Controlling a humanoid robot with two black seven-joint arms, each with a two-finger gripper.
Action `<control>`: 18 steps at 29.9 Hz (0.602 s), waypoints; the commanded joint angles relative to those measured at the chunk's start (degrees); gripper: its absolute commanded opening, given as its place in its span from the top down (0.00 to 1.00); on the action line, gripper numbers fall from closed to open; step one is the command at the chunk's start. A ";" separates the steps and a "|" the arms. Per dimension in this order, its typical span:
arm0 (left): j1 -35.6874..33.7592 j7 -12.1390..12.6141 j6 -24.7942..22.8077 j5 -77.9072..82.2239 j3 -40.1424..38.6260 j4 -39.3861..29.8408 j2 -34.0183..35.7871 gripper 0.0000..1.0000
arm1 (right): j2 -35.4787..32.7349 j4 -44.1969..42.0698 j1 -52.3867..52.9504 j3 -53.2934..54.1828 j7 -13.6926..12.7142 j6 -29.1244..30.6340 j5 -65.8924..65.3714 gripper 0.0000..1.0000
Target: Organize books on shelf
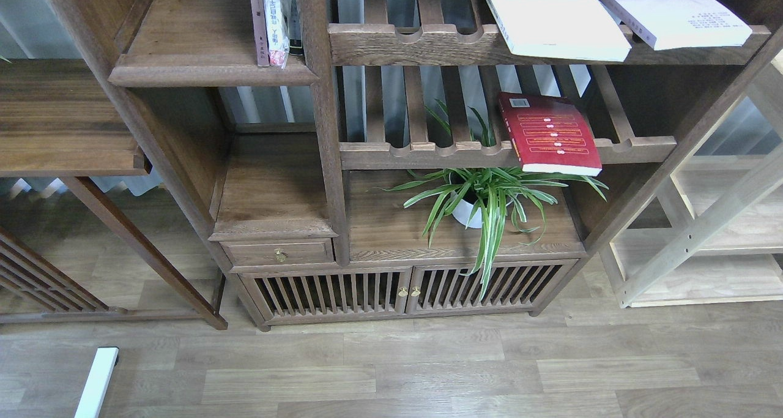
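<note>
- Judging from how things lie, the tidying has hardly begun: all three paperbacks rest flat on slatted racks, none standing on the solid shelf [202, 32] at upper left.
- Two of them lie on the top rack [391, 41]: a white book [550, 20] and, just beside it to the right, a pale lilac book [670, 8]; both overhang the front rail.
- One red book [547, 133] with yellow bars lies face down on the lower rack [422, 152], above a potted plant [483, 197].
- The solid shelf already carries a thin brown-spined book [258, 20] and a plastic-wrapped book [275, 20], upright against the post, with bare board to their left.
- Left to do, as I judge it: carry over all three paperbacks and stand them up.
- Neither arm nor gripper is in view, so I cannot tell whether the fingers are spread or pressed together.
- Counted: three paperbacks, two other books, two racks, one plant, one pale wooden rack [722, 234] at right.
</note>
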 commanded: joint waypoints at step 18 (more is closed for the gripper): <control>-1.42 -0.12 -0.79 -0.08 -0.01 -0.09 0.00 0.01 | -0.26 -6.59 8.09 0.48 0.20 -2.91 0.09 0.00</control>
